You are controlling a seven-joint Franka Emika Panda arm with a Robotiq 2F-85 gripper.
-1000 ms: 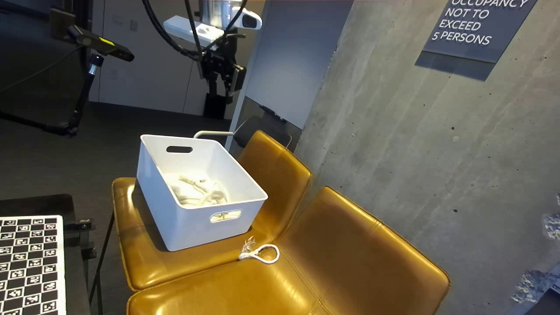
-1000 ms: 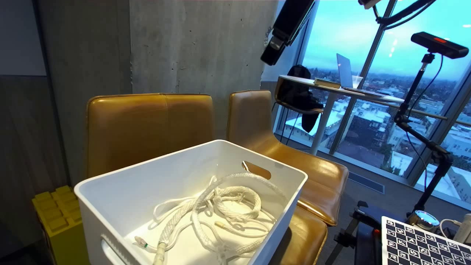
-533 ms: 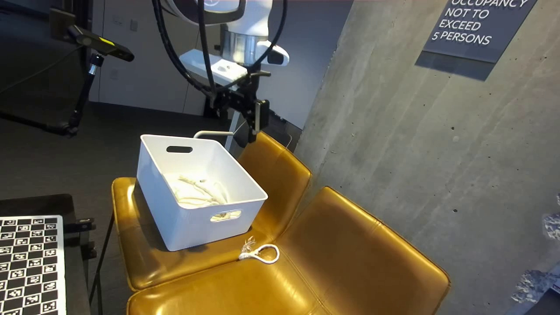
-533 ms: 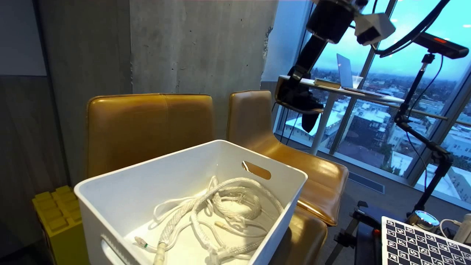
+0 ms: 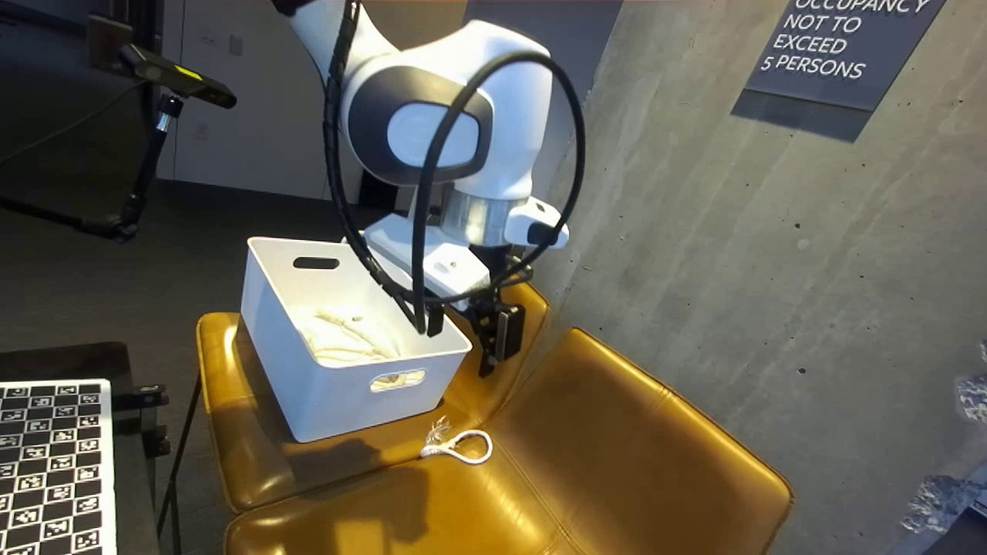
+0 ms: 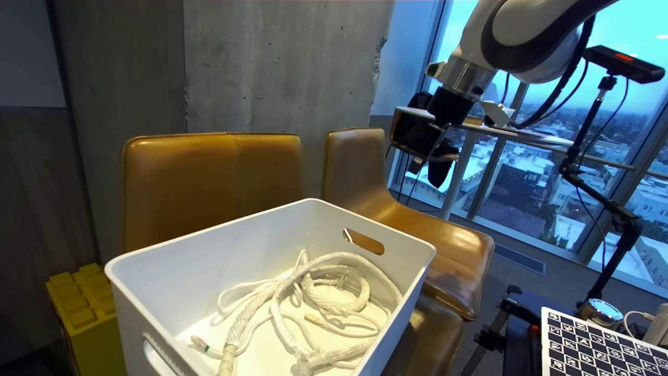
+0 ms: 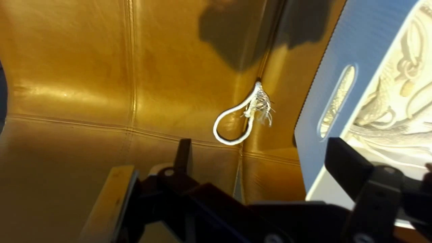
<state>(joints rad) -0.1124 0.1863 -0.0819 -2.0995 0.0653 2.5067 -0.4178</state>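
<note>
One second of quick descent for the gripper [image 7: 260,152]: from high beyond the white plastic bin [image 5: 362,412] to low beside its slotted end wall, above the chair edges. Spread wide, nothing pinched, no contact visible. By line of sight, one finger [image 7: 347,167] across the bin's rim; over or beside, cannot tell. Also new: arm shadow [image 5: 401,493] across both seats. Shifted slightly since a second ago, then at rest: braided white ropes [image 6: 250,309] inside the bin.

Unmoved: bin and white rope loop [image 7: 248,113], knotted, with frayed ends toward the bin. Loop location: across the adjoining edges of the bin-side chair [image 5: 239,455] and the neighbouring chair [image 5: 478,509], near their back corners, just beside the bin but apart from it. Taken to mean: reaching stage, loop the nearest loose thing, no grasp made.

Writing: grey wall sign [image 5: 844,46], reading "OCCUPANCY NOT TO EXCEED 5 PERSONS", top line partly cut by the frame. Off the front edge of the bin-side chair, calibration board [image 5: 58,474]: black-and-white markers, no words legible. Camera [image 5: 177,77] on a jointed stand: yellow mark, no brand legible. Green-banded rope end [image 6: 201,343] inside the bin: too small to read. No maker's name to be made out on the white Panda arm [image 5: 520,123].
</note>
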